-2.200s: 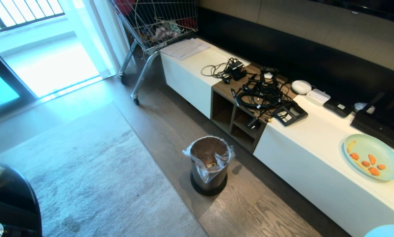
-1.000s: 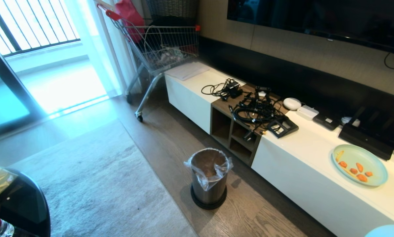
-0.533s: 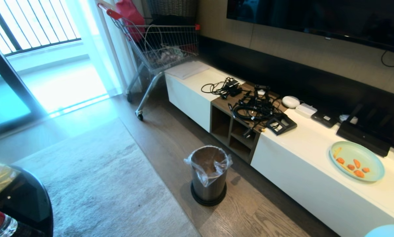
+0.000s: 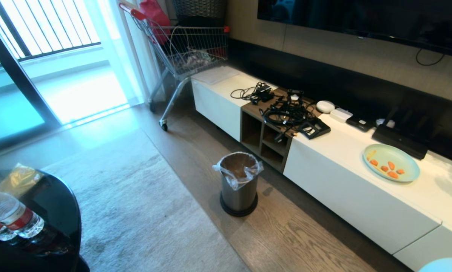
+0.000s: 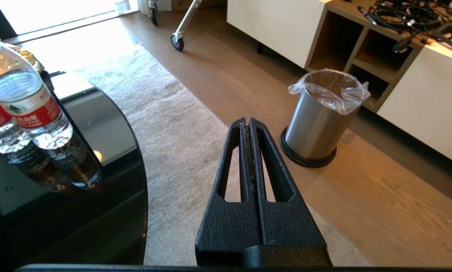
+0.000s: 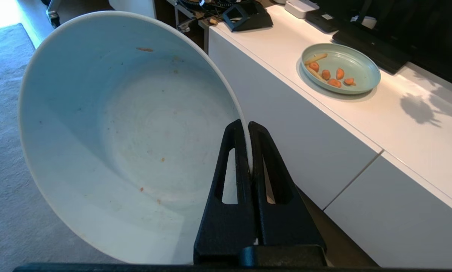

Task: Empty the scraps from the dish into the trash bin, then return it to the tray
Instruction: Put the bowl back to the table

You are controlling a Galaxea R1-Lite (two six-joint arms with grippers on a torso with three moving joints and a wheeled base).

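The dish [image 6: 127, 143], a glossy white bowl, hangs tilted in the right wrist view, with my right gripper [image 6: 247, 126] shut on its rim. Only tiny crumbs cling inside it; the scraps are not in view. A sliver of the dish [image 4: 443, 265] shows at the head view's lower right corner. The trash bin [image 4: 239, 189], brushed steel with a clear bag over its rim, stands on the wood floor in front of the cabinet. My left gripper [image 5: 247, 121] is shut and empty above the rug, the trash bin [image 5: 318, 124] ahead of it. The tray is out of view.
A long white cabinet [image 4: 361, 196] carries a blue-green plate [image 4: 391, 162] with orange slices, and tangled cables [image 4: 286, 113]. A black round table [image 4: 40, 226] with water bottles [image 4: 14, 219] stands at the near left. A shopping cart [image 4: 188, 49] is at the back, and a grey rug [image 4: 135, 211] covers the floor.
The whole head view has shifted: the bin and cabinet now look smaller and farther off, and the black table with bottles has come further into view at the left.
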